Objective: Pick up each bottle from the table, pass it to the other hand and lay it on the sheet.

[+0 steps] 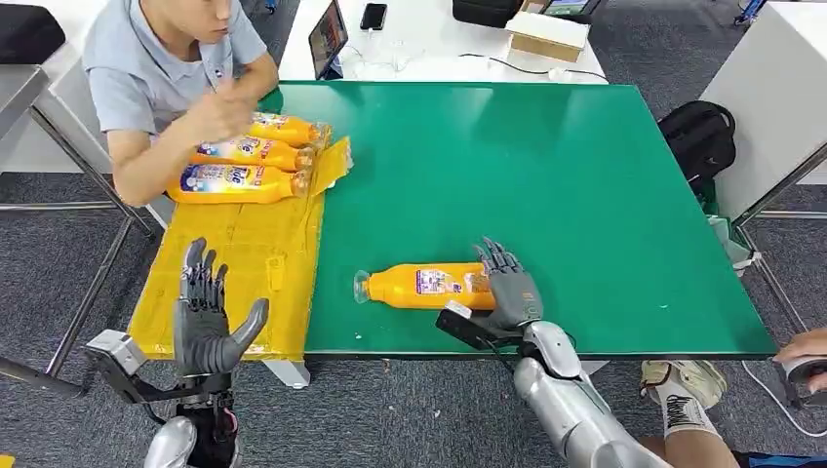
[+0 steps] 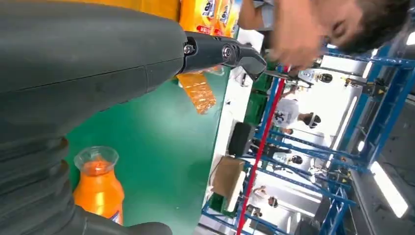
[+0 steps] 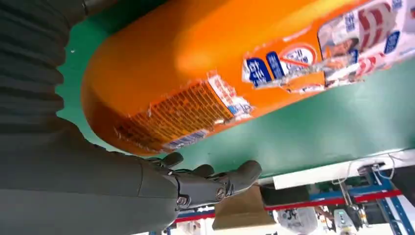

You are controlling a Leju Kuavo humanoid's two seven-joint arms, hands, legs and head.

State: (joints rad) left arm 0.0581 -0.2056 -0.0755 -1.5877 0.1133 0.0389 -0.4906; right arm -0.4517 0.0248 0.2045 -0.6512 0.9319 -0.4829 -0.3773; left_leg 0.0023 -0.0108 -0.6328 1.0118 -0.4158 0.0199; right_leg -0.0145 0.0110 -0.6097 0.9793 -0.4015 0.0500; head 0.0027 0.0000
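Orange bottle (image 1: 429, 286) lying on its side on the green table (image 1: 546, 166), base end against the right hand (image 1: 509, 289), whose fingers are spread beside it. Left hand (image 1: 207, 317) open, empty, over the yellow sheet (image 1: 254, 263). Three bottles (image 1: 249, 156) lie at the sheet's far end, beside a seated person's forearm (image 1: 161, 166).

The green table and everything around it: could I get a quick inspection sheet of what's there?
Surface: green table, yellow sheet along its left side.
Job's things: one orange bottle lying on the green; three bottles lying on the sheet.
Clutter: nothing seen on the green.
Hands: right hand at the bottle's base, grip unclear; left hand open, over the sheet.
Cables: white cable on the far white table.
Surroundings: seated person beside the sheet's bottles; black backpack on the floor.
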